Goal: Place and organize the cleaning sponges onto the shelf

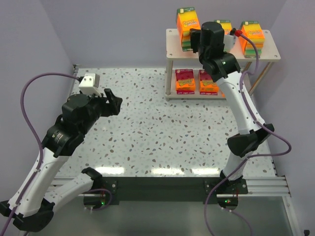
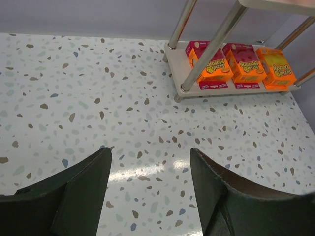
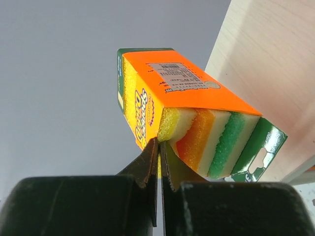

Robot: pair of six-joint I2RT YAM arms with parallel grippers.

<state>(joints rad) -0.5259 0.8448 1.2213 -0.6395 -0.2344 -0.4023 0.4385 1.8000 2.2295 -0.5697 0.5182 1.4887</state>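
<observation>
Right wrist view showed the right gripper pinched together on the edge of an orange sponge pack. The left gripper gaped wide, empty.

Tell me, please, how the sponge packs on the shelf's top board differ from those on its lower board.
The top-board packs stand upright, while the lower-board packs lie flat. The top-board packs show green edging, while the lower-board packs mostly show magenta panels facing up. Both sets share bright orange wrapping.
</observation>
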